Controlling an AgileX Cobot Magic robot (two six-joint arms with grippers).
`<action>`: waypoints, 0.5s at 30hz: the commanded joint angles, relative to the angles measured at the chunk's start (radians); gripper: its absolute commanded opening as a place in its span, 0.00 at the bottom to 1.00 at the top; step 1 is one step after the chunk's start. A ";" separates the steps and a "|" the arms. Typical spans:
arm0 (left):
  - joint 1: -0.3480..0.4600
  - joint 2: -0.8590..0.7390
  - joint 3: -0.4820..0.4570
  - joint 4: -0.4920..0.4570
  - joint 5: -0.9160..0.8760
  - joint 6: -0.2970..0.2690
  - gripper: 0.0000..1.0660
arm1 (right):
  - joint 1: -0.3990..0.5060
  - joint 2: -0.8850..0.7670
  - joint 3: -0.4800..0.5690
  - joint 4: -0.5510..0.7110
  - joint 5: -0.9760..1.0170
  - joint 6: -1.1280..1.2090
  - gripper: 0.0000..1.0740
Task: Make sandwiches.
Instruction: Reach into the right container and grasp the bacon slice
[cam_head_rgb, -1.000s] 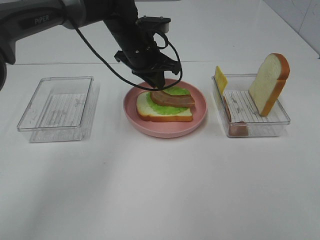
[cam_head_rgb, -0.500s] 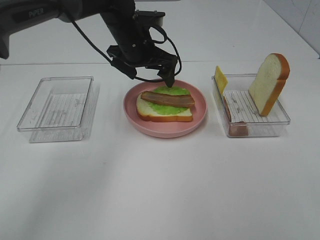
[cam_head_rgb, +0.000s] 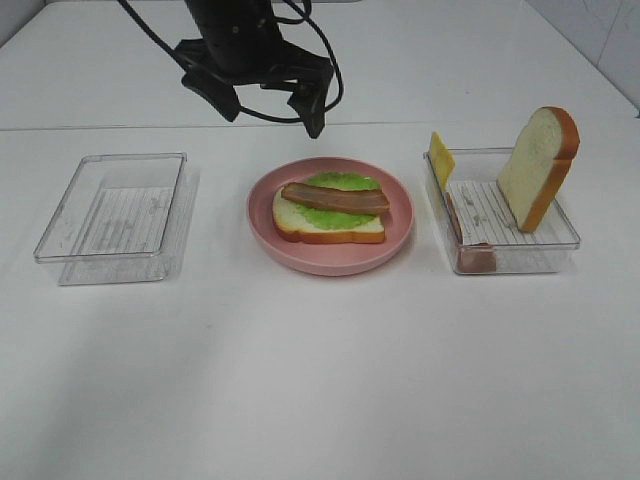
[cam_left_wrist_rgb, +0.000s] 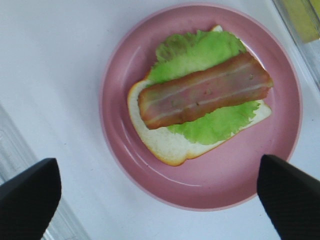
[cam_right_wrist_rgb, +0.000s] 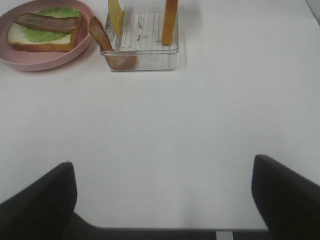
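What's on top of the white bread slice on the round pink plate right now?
A green lettuce leaf lies on the white bread slice, with a brown bacon strip across it. Whether anything sits beneath the lettuce cannot be seen.

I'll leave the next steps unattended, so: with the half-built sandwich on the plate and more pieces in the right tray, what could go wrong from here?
The bacon strip lies loose on the lettuce; pressing the next layer down could slide it off. The bread slice leans on edge in the right tray; a clumsy grab may tip it out. The cheese stands thin against the tray's edge, likely hard to pinch.
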 joint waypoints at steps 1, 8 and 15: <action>0.054 -0.044 -0.004 0.002 0.104 -0.002 0.96 | -0.004 -0.020 0.004 -0.002 -0.005 -0.002 0.86; 0.215 -0.079 0.011 0.005 0.104 0.027 0.96 | -0.004 -0.020 0.004 -0.002 -0.005 -0.002 0.86; 0.381 -0.146 0.088 0.006 0.104 0.072 0.96 | -0.004 -0.020 0.004 -0.002 -0.005 -0.002 0.86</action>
